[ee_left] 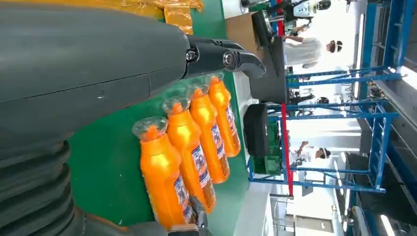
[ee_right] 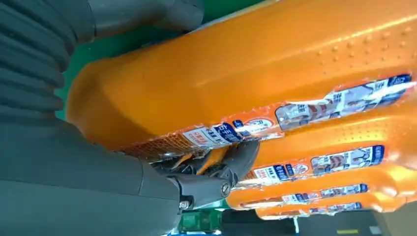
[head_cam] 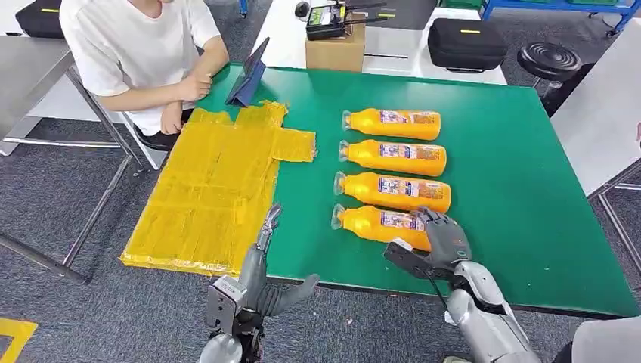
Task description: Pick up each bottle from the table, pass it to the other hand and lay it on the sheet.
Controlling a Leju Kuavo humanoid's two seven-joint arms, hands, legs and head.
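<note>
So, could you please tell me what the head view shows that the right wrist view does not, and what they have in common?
Head view alone: the yellow sheet on the green table, the left robot hand over the table edge near the sheet, a seated person, a cardboard box, and all four bottle necks.
Right wrist view alone: the right robot hand's fingers curled against the nearest bottle's label.
Both: the right robot hand at the base end of the nearest orange bottle, the other bottles lying beyond it.

A lab or workshop hall: grey carpet floor, a green-topped work table, blue metal shelving racks, black equipment cases, and a seated person at the table's far left corner.
</note>
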